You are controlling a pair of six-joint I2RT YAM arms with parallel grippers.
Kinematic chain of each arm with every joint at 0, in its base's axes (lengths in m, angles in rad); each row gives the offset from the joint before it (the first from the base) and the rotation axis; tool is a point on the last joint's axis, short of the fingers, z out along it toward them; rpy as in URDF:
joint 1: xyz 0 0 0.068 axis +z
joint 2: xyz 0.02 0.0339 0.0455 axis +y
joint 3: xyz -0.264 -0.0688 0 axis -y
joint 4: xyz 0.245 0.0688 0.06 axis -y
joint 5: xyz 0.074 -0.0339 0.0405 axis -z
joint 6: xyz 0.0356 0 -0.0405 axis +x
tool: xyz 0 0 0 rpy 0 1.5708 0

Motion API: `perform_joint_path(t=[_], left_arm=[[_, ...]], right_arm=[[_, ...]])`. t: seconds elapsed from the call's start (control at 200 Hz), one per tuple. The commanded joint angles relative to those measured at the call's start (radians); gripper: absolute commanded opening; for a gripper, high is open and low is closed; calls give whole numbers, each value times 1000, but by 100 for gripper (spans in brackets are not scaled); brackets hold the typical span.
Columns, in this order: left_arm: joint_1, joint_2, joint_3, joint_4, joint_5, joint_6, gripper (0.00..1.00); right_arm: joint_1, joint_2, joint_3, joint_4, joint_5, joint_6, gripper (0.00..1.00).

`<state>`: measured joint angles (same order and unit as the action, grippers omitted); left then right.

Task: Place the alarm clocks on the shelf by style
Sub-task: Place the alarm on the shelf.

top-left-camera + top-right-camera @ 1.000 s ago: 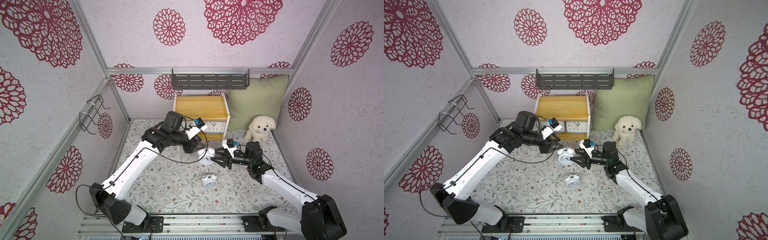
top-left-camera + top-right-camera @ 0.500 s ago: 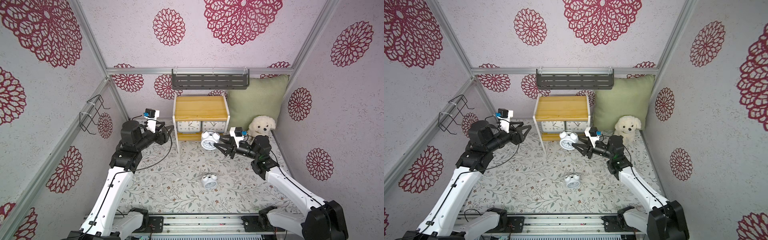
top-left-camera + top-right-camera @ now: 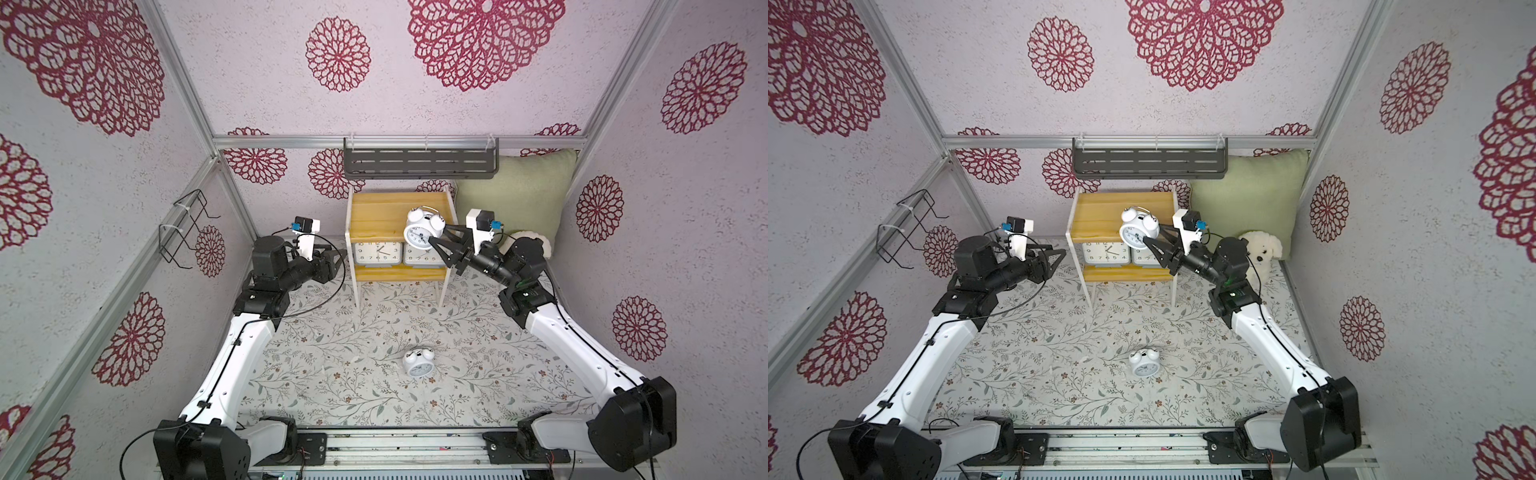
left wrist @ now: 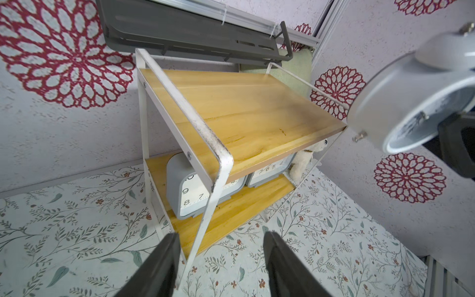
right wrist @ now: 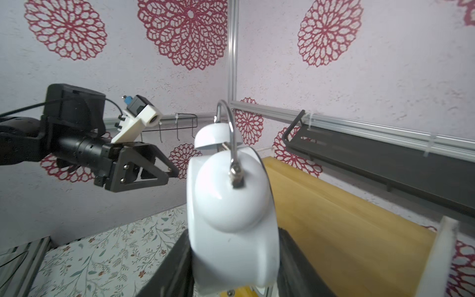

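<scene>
Two grey clocks (image 3: 377, 254) are seated on the lower tier of the shelf (image 3: 399, 273), frame centre. A white twin-bell clock (image 3: 420, 232) is clamped in the right gripper (image 3: 435, 243), raised at the top board's (image 3: 380, 210) right front corner (bells uppermost). The left gripper (image 3: 337, 262) is parted, empty. The second twin-bell clock (image 3: 417, 363) lies lower centre on the bench (image 3: 332, 332).

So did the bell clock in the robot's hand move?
Yes. The bell clock rose from low in front of the shelf to its top board's front edge.

Bright, even light, faint shadows; wrist views seem blurred up close.
</scene>
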<state>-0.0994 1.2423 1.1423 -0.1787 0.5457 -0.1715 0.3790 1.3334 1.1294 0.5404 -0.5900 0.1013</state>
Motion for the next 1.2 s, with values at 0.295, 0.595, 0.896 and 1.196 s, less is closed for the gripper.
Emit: perform_joint_path(t=[0.295, 0.595, 0.896, 1.196], left_arm=[[6, 125, 89, 9, 96, 185, 45], [4, 193, 124, -21, 116, 227, 41], [-2, 237, 149, -53, 142, 253, 34], [-13, 262, 170, -88, 131, 271, 28]], right_arm=[[-8, 129, 244, -35, 245, -9, 32], [-8, 191, 350, -147, 265, -35, 33], [-9, 207, 383, -206, 277, -36, 34], [-12, 207, 397, -245, 287, -39, 34]])
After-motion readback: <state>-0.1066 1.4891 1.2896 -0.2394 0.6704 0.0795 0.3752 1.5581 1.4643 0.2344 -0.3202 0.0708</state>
